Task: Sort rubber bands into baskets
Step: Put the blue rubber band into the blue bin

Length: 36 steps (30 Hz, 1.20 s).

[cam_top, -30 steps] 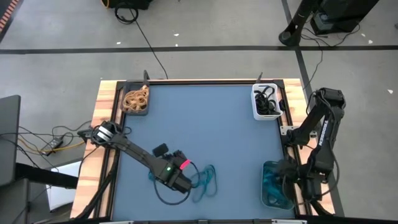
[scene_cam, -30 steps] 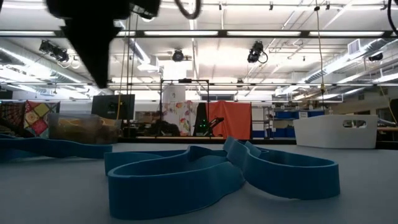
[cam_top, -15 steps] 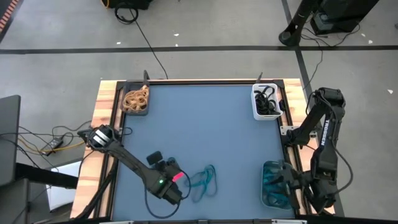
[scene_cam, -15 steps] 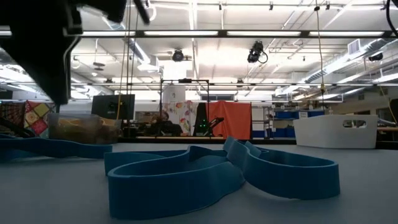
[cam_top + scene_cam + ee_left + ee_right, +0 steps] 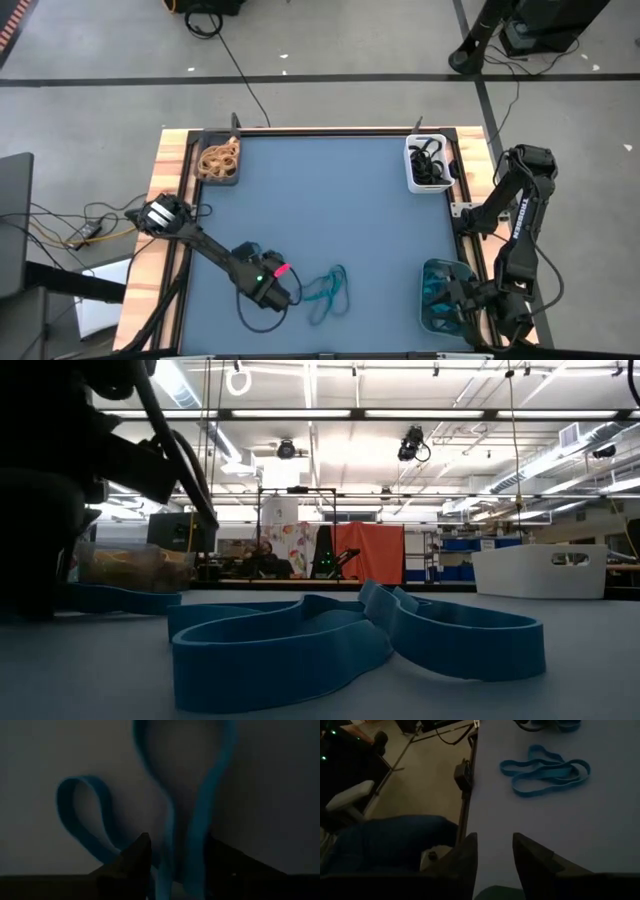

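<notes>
A tangle of blue rubber bands (image 5: 326, 290) lies flat on the blue table near its front edge, close up in the low view (image 5: 360, 642). My left gripper (image 5: 290, 294) points steeply down at another blue band, left of the tangle. It is open, and two strands (image 5: 197, 827) run between its fingertips (image 5: 177, 839). My right gripper (image 5: 452, 303) is open over the grey-teal basket (image 5: 436, 320) at the near right, which holds blue bands. The dark basket (image 5: 218, 160) at the far left holds tan bands. The white basket (image 5: 428, 163) at the far right holds black ones.
The other blue band (image 5: 110, 598) lies to the left in the low view, behind my left arm (image 5: 50, 510). The right wrist view looks across the table at the blue tangle (image 5: 545, 769), the table's edge (image 5: 470, 795) and the floor beyond. Wooden rails (image 5: 160, 180) border the table.
My left gripper has come down toward the table at the blue band left of the tangle, shifting a little toward the table's left edge. My right gripper has turned above the grey-teal basket and drifted slightly toward the near edge. The bands have stayed where they were.
</notes>
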Tool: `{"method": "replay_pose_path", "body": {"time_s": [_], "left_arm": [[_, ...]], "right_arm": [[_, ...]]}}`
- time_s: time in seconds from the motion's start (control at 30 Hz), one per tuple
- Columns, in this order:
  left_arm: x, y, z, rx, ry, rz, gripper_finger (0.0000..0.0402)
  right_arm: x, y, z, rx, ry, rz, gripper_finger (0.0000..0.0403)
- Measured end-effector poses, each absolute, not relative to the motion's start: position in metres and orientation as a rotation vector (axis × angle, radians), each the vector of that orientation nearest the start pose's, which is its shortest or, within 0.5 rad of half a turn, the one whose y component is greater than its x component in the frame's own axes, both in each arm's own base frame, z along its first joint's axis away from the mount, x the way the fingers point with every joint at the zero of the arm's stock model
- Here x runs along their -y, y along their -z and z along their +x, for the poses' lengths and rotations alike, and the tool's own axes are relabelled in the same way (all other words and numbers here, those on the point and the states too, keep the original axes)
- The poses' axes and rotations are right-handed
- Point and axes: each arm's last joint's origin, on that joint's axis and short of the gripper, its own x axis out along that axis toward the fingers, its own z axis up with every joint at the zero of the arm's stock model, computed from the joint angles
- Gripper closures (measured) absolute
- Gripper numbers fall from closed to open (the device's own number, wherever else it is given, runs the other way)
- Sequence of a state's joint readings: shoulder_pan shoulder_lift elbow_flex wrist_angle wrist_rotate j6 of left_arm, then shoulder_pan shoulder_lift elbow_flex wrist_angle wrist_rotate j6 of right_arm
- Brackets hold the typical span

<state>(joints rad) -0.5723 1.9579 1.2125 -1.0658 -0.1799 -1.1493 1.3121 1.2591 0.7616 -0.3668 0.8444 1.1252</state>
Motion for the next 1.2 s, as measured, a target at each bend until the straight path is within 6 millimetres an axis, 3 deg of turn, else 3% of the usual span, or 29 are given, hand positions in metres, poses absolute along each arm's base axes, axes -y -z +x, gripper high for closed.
{"method": "replay_pose_path", "body": {"time_s": [0.1,0.3,0.53,0.67,0.8,1.03,1.2], "left_arm": [[0.168,-0.136,0.275,-1.545,-0.632,-0.173,0.0257],[0.171,-0.155,0.295,-1.498,-0.572,-0.151,0.0385],[0.187,-0.201,0.324,-1.309,-0.438,-0.118,0.0387],[0.198,-0.226,0.344,-1.121,-0.322,-0.082,0.039],[0.206,-0.239,0.364,-0.943,-0.185,-0.1,0.039],[0.203,-0.256,0.391,-0.673,-0.129,-0.124,0.039],[0.204,-0.264,0.399,-0.579,-0.08,-0.098,0.0391]], "right_arm": [[-0.226,-0.225,0.082,-0.569,-0.147,0.325,0.0271],[-0.225,-0.225,0.084,-0.54,-0.124,0.314,0.0279],[-0.223,-0.196,0.094,-0.551,-0.072,0.239,0.0283],[-0.225,-0.174,0.113,-0.544,-0.028,0.156,0.0273],[-0.227,-0.162,0.139,-0.517,0.017,0.125,0.0253],[-0.219,-0.165,0.182,-0.414,0.049,0.095,0.0195],[-0.208,-0.179,0.197,-0.359,0.059,0.054,0.0141]]}}
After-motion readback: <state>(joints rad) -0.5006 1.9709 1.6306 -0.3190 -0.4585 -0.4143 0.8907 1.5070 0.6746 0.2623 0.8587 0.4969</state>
